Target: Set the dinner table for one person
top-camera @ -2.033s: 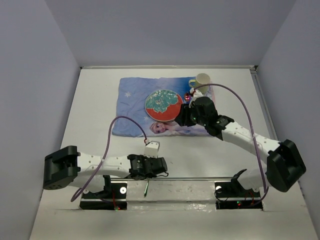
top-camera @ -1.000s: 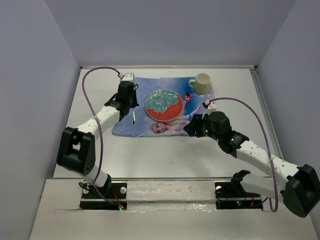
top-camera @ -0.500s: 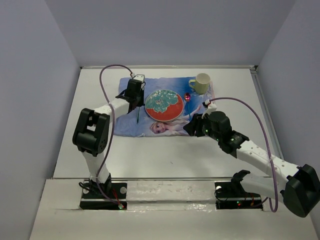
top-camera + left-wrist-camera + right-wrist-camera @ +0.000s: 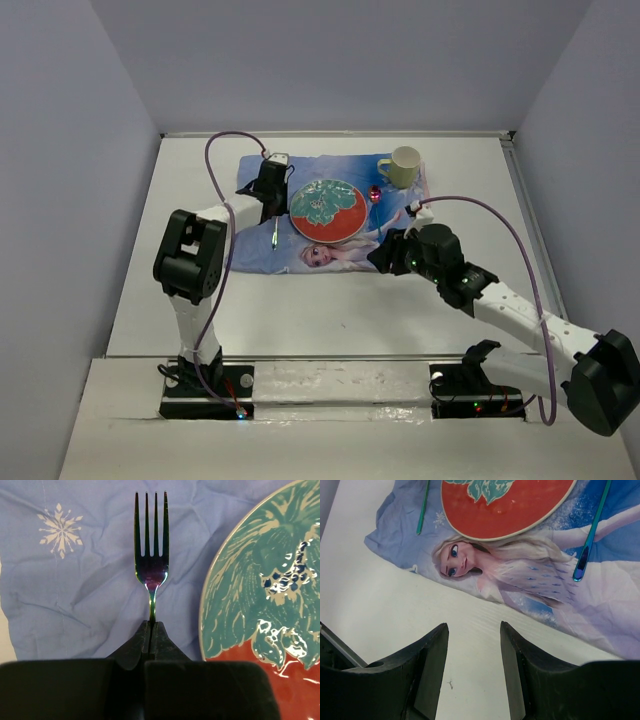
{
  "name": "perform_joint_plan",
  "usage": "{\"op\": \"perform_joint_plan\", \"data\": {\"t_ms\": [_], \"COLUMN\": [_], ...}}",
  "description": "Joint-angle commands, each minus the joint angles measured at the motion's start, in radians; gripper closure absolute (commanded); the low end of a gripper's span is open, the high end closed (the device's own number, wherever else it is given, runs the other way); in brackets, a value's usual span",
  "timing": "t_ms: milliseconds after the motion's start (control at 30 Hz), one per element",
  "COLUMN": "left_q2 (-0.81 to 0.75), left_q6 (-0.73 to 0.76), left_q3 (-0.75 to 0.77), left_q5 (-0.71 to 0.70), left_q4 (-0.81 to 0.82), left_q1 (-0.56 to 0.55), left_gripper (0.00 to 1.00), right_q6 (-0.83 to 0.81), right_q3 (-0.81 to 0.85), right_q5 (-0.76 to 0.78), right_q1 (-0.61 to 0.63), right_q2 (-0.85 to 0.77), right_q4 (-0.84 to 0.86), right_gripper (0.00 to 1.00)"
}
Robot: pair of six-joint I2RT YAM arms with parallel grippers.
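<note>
My left gripper (image 4: 272, 205) is shut on the handle of an iridescent fork (image 4: 151, 555), jaws closed together (image 4: 151, 626). The fork (image 4: 275, 234) lies low over the blue princess mat (image 4: 255, 215), just left of the teal-and-red plate (image 4: 327, 210); I cannot tell if it touches the cloth. The plate's rim also shows in the left wrist view (image 4: 215, 580). My right gripper (image 4: 472, 630) is open and empty over the white dinner table (image 4: 330, 310), at the mat's near edge (image 4: 385, 257). A spoon (image 4: 590, 535) lies on the mat right of the plate (image 4: 505, 510).
A pale yellow mug (image 4: 403, 166) stands at the mat's far right corner. The spoon's shiny red bowl (image 4: 375, 194) sits between the mug and the plate. Grey walls enclose the table on three sides. The arm bases sit at the near edge.
My left arm carried the fork from the near edge to the mat left of the plate, then settled. My right gripper drew back from the plate's right side to the mat's near edge.
</note>
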Motion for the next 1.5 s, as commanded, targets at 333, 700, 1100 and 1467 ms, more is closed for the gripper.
{"op": "perform_joint_plan", "data": {"t_ms": [333, 700, 1100, 1467], "left_q2": [-0.075, -0.625, -1.386, -1.563], "left_q6": [-0.035, -0.099, -0.038, -0.015], "left_q3": [0.077, -0.041, -0.395, -0.542], "left_q5": [-0.072, 0.021, 0.078, 0.043], "left_q4": [-0.09, -0.108, -0.027, -0.027], "left_q1": [0.006, 0.001, -0.013, -0.025], "left_gripper": [0.05, 0.01, 0.01, 0.01], "right_q6": [-0.035, -0.131, -0.17, -0.112], "right_q3": [0.087, 0.274, 0.309, 0.251], "right_q5": [0.045, 0.237, 0.379, 0.472], "right_q1": [0.002, 0.002, 0.002, 0.002], "right_q2": [-0.12, -0.31, -0.555, -0.617], "right_q4": [-0.094, -0.321, -0.348, -0.31], "right_gripper": [0.0, 0.0, 0.0, 0.0]}}
